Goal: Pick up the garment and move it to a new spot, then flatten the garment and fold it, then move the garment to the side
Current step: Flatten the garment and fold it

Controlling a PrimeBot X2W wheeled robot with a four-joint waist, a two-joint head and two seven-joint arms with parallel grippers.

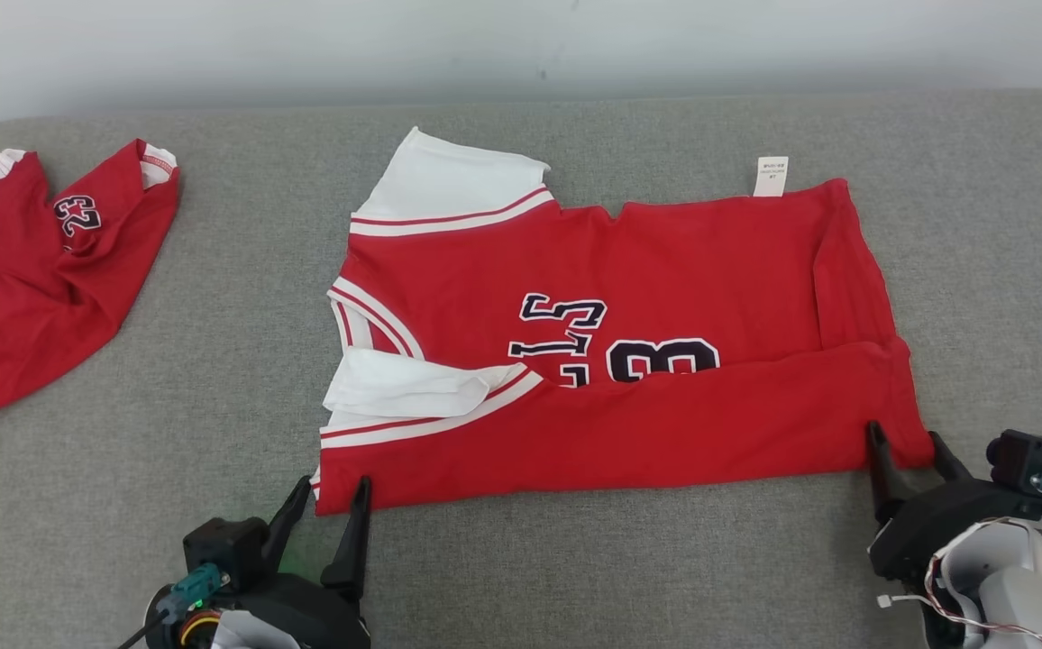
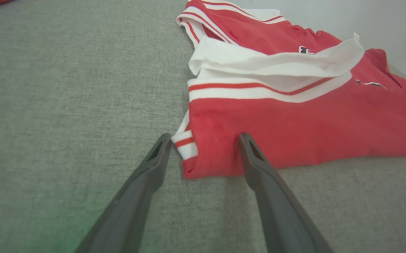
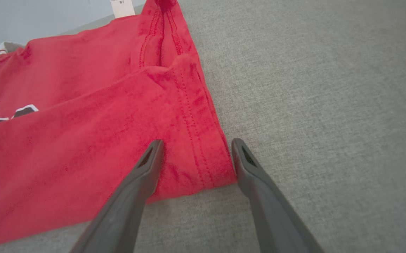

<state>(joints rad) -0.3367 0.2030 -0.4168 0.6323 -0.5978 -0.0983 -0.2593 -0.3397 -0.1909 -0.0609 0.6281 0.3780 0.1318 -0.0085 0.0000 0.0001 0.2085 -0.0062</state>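
The garment (image 1: 665, 270), a red jersey of soft, slightly fuzzy knit, lies spread crosswise near the middle of the counter (image 1: 575, 568), whose top is covered in coarse grey woven cloth with rounded far corners. Its near long side is folded up over the body in a broad, smooth band that covers the lower part of the dark, white-edged numbers (image 1: 611, 347). The sleeves are plain white with red-and-white striped ribbed trim: one sleeve (image 1: 449, 180) sticks out flat at the far edge, and the other (image 1: 404, 383) lies doubled over in soft, loose creases on the folded band. A small white rectangular label (image 1: 772, 176) stands out past the far edge, and a double-stitched hem runs down the garment's right end. The left hand (image 1: 333, 487) is released, its two long dark tapered fingers spread wide and straddling the near left corner: in the left wrist view one finger rests on the grey cloth just beside the striped trim and the other lies over red fabric. The right hand (image 1: 904, 434) is likewise released and grasps nothing, straddling the near right corner, one finger on the red knit and one just off the hem. A second red jersey (image 1: 25, 279) lies crumpled at the far left, well apart.
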